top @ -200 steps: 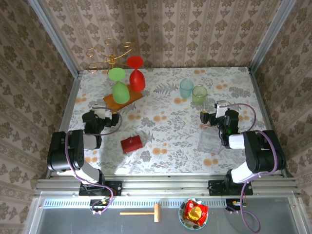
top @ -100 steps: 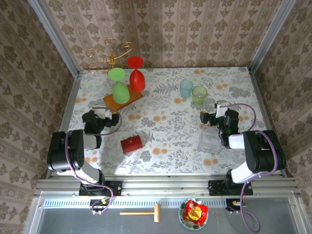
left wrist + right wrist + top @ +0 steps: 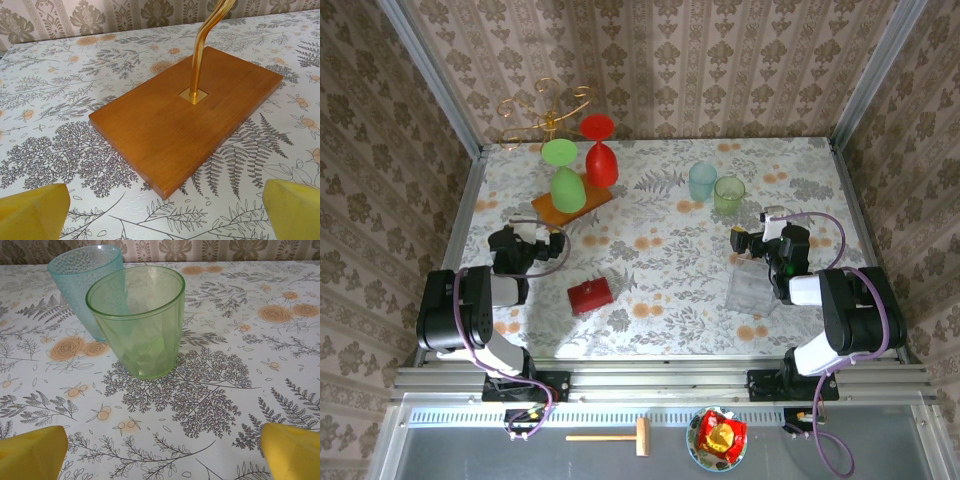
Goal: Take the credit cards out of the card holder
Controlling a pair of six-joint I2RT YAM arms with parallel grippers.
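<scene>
Top view: card holder (image 3: 590, 296) lies flat on the counter (image 3: 670, 270), to the near-right of the left tool (image 3: 554, 242) and well left of the right tool (image 3: 740, 240). Its long axis runs roughly crosswise, right end angled slightly away.
Left wrist: yellow fingers (image 3: 35, 210) wide apart, wooden board (image 3: 185, 115) ahead.
Right wrist: fingers (image 3: 30, 452) wide apart, green cup (image 3: 137, 325) ahead.

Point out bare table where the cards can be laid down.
Widest bare patch: mid-table, between the card holder, the blue cup, the green cup and the clear plastic item. Crowded: far left, around the wooden board, green goblet and red goblet.
</scene>
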